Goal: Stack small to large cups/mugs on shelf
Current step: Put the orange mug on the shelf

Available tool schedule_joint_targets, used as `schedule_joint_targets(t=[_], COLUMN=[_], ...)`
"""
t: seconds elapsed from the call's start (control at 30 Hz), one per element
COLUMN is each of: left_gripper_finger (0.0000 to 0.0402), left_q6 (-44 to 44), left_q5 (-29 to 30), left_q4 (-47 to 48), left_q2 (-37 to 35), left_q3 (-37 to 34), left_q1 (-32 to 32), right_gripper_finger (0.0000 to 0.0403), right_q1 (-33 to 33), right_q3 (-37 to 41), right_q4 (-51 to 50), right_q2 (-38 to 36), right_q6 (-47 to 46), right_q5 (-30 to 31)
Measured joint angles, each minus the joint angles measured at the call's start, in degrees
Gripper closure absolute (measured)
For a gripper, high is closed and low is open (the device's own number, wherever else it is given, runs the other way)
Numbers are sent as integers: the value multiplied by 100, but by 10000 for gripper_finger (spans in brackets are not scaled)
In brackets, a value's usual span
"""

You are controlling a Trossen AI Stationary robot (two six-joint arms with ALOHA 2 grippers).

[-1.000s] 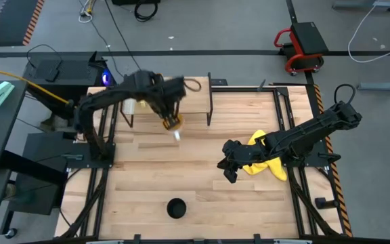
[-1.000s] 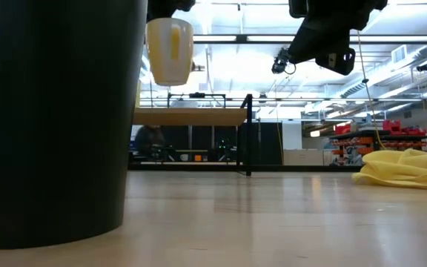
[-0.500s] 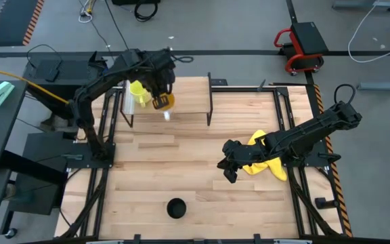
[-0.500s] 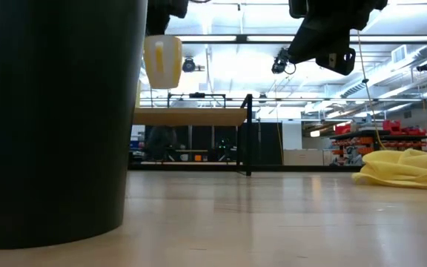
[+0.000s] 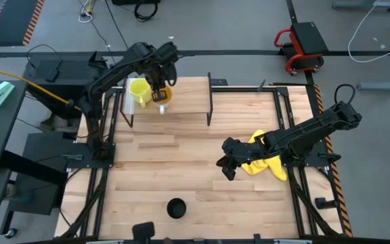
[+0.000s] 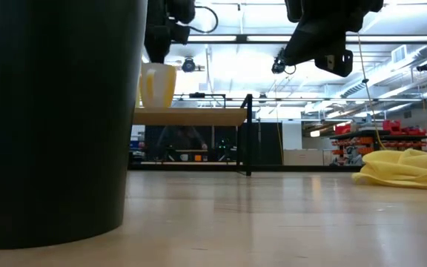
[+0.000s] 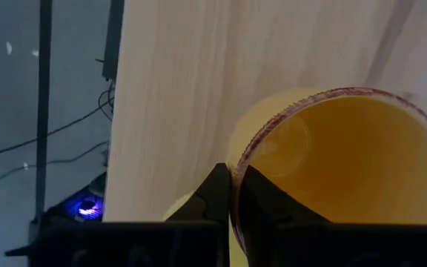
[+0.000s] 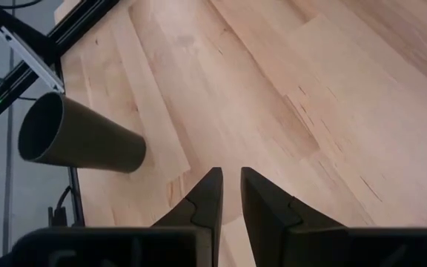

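The left gripper (image 7: 232, 194) has its jaws pinched on the rim of the orange ceramic mug (image 7: 339, 159), holding it low over the small light-wood shelf (image 5: 181, 102), just beside the yellow handled mug (image 5: 138, 91), probably to set it down there. The right gripper (image 8: 228, 194) waits over the worktop, jaws slightly parted and empty, the tall black cup (image 8: 80, 141) well ahead of them.

Bright, even overhead light; ceiling strips glare in the low view, where the near black cup (image 6: 54, 119) looms blurred.
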State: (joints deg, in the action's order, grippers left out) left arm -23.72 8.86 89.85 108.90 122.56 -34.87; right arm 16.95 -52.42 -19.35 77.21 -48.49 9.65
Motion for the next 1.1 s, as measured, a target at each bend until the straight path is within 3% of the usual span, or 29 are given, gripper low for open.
schedule_joint_targets(t=[0.67, 1.1], left_gripper_finger=[384, 370], left_q6=[-357, -398], left_q5=[-659, -705], left_q4=[-353, -336], left_q2=[61, 61], left_q3=[140, 138], left_q1=[-295, -295], right_gripper_finger=[345, 345], right_q1=[-157, -157], right_q3=[0, 0], right_q4=[19, 19], right_q2=[0, 0], right_q6=[0, -2], right_q5=[149, 149])
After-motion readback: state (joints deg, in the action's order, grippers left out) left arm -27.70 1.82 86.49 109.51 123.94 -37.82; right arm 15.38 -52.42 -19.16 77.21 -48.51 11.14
